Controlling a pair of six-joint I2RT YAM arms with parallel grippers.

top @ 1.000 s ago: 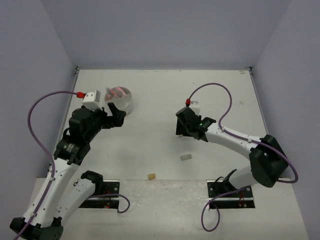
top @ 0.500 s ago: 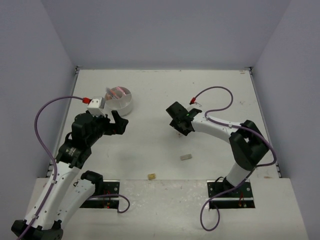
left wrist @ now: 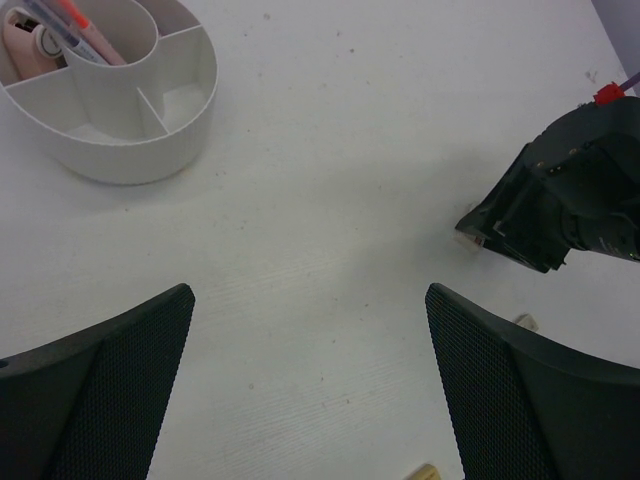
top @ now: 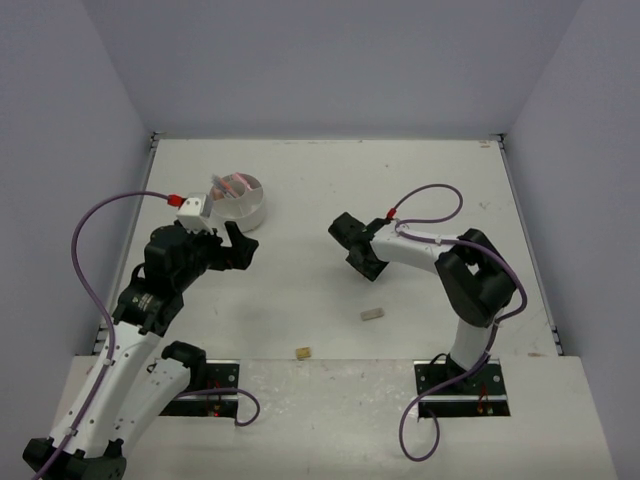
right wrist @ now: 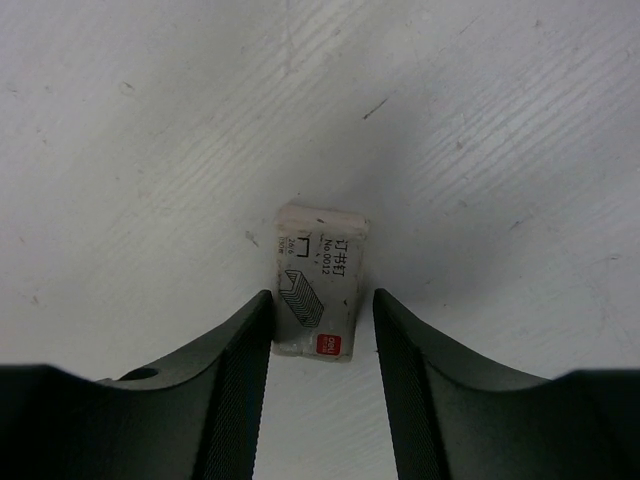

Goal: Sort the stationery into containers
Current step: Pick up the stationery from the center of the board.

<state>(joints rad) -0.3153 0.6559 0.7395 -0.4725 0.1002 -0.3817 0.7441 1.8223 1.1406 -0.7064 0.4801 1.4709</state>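
A small white staple box [right wrist: 320, 280] with printed lettering lies flat on the table between the jaws of my right gripper [right wrist: 322, 300]. The left finger [right wrist: 235, 370] touches its side and a thin gap remains at the right finger [right wrist: 420, 380], so the gripper is open around it. From above, my right gripper [top: 352, 245] hides the box. The round white tub [top: 243, 200] stands at the back left. Its compartments [left wrist: 130, 150] hold pens [left wrist: 80, 30] and a pink piece [left wrist: 25, 40]. My left gripper [left wrist: 308, 292] hangs wide open over bare table, in front of the tub [left wrist: 190, 90].
A pale grey eraser [top: 372, 313] lies in front of my right gripper. A tan eraser [top: 302, 352] sits near the table's front edge. Purple cables loop from both wrists. Walls close the table on three sides.
My right gripper has turned and moved down over the staple box, its jaws narrowing around it. My left gripper has drawn back a little from the tub, still wide open.
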